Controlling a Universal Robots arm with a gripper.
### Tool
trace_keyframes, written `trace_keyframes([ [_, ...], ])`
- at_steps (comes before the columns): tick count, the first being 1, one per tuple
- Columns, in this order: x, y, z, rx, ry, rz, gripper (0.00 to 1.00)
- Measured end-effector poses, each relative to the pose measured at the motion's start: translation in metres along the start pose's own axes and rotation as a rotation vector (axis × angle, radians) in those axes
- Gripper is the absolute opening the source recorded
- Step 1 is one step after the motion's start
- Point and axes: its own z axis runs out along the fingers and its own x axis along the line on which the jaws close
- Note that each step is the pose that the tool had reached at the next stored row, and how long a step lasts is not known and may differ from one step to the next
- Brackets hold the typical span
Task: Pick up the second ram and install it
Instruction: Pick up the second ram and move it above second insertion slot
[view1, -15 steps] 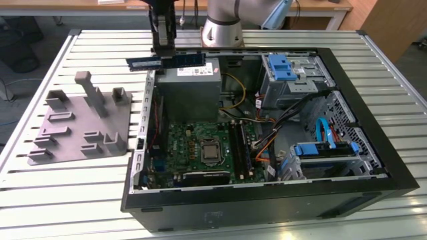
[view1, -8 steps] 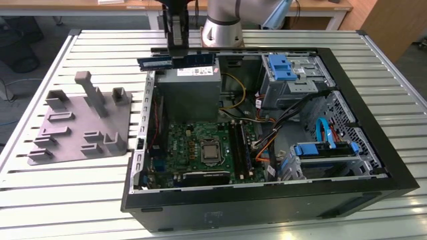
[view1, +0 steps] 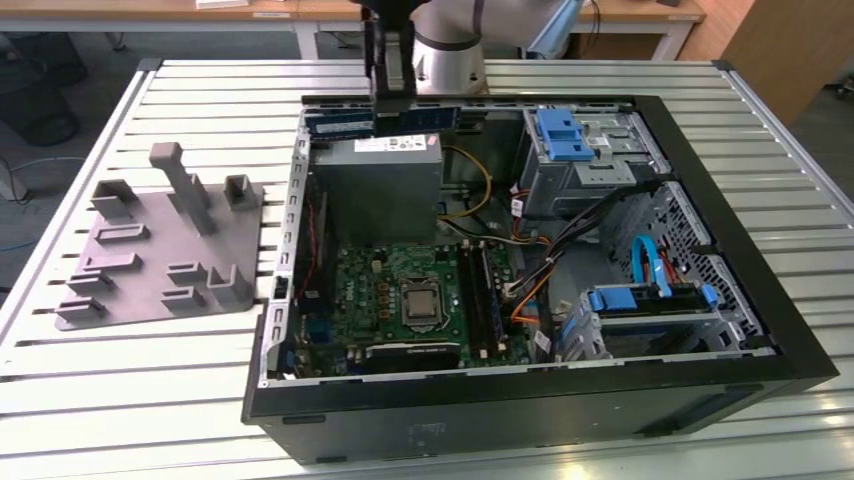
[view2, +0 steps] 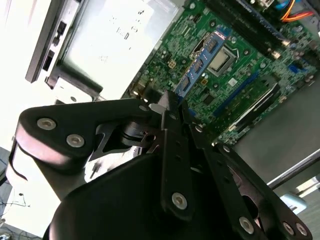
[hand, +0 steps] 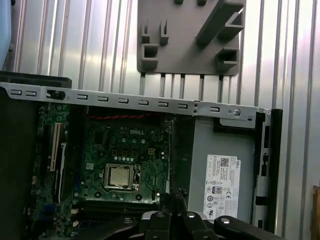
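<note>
**Gripper carries ram above the open case**

Closest to the lens in the second wrist view, the gripper (view2: 167, 107) has its fingers pressed together on the middle of the ram (view2: 200, 65). The thin blue-green stick juts out past the fingertips, with the board (view2: 240, 70) lying well below it.

In the exterior view the ram (view1: 434, 118) hangs level at the far edge of the case (view1: 534, 400). It sits just above the PSU (view1: 380, 175) and touches nothing but the gripper (view1: 391, 105). The long dark slots (view1: 483, 290) beside the CPU (view1: 420, 300) are well apart from it, nearer the case's front wall.

By my reading the pick is done and the install is not. This is the carry, with the ram lifted clear and no slot reached.

Seating it looks to call for a turn first. The stick lies across the exterior view, while the slots run from far to near. It would then need its lower edge square over a free slot, a straight descent and even pressure along its length. A tilted entry could jam one end or strain the board. Which slot is free I cannot tell.
</note>
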Motion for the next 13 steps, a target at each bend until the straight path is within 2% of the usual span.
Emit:
trace_keyframes([
  [13, 0.0030, -0.0447, -0.0008, -0.0024, -0.0001, 0.000, 0.14],
])
